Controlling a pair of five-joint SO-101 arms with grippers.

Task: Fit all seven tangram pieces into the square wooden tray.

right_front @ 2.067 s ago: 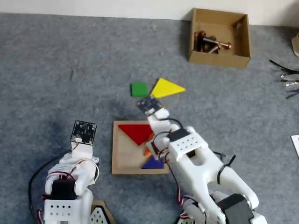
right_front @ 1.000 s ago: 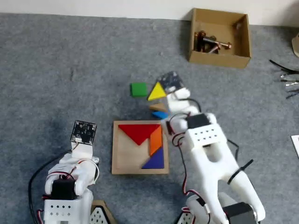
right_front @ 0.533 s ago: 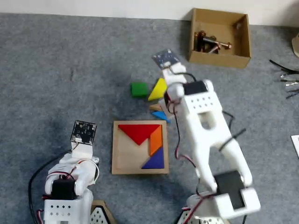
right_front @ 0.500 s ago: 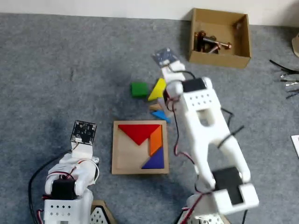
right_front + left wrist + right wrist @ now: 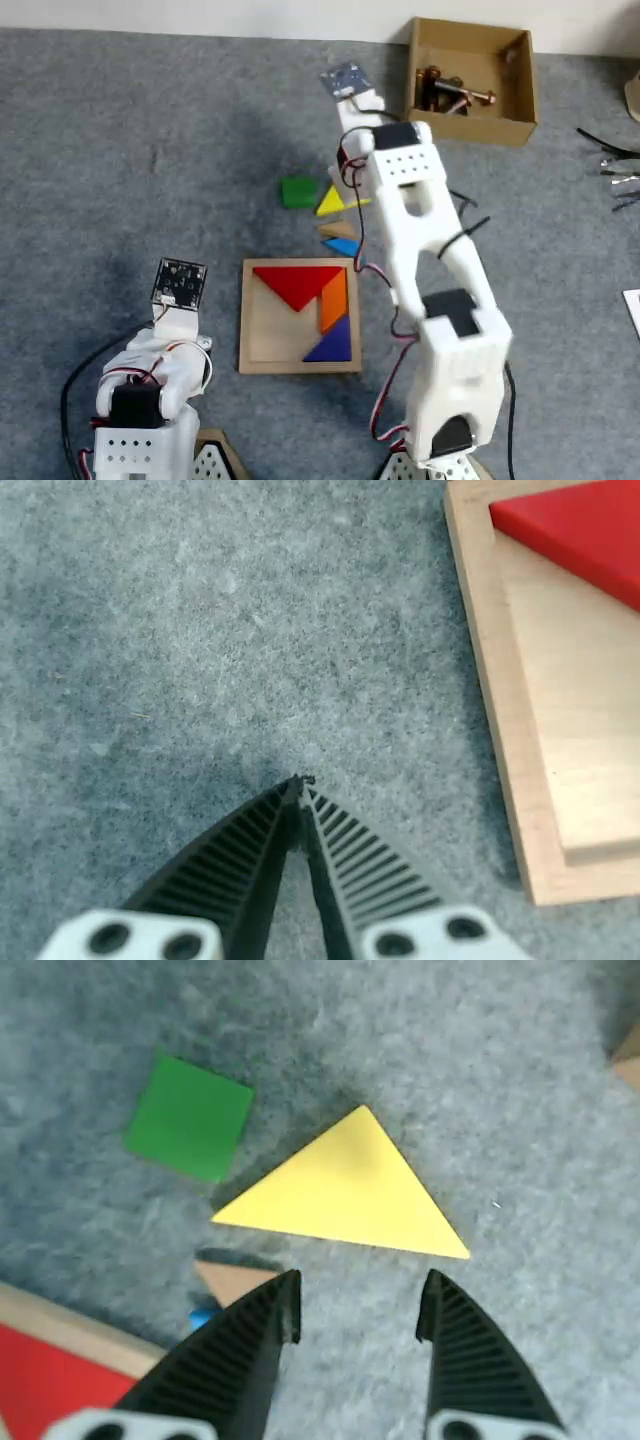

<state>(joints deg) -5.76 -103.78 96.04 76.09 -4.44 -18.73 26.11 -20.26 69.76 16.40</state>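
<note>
The square wooden tray (image 5: 252, 340) holds a red triangle (image 5: 295, 283), an orange piece (image 5: 333, 298) and a dark blue triangle (image 5: 330, 343). Beyond it on the carpet lie a green square (image 5: 297, 191), a yellow triangle (image 5: 330, 201), a small tan triangle (image 5: 337, 229) and a light blue piece (image 5: 343, 246). My right arm (image 5: 405, 190) stretches over the yellow triangle. My right gripper (image 5: 360, 1295) is open just above the yellow triangle (image 5: 345, 1190), beside the green square (image 5: 190, 1117). My left gripper (image 5: 298, 785) is shut, low over the carpet beside the tray's rim (image 5: 490, 680).
A cardboard box (image 5: 470, 125) with copper-coloured metal parts stands at the far right. Cables (image 5: 610, 160) lie at the right edge. My left arm (image 5: 160, 360) sits left of the tray. Grey carpet covers the table.
My right arm has left the tray and stretched toward the far side, coming over the yellow triangle. The left arm has not moved.
</note>
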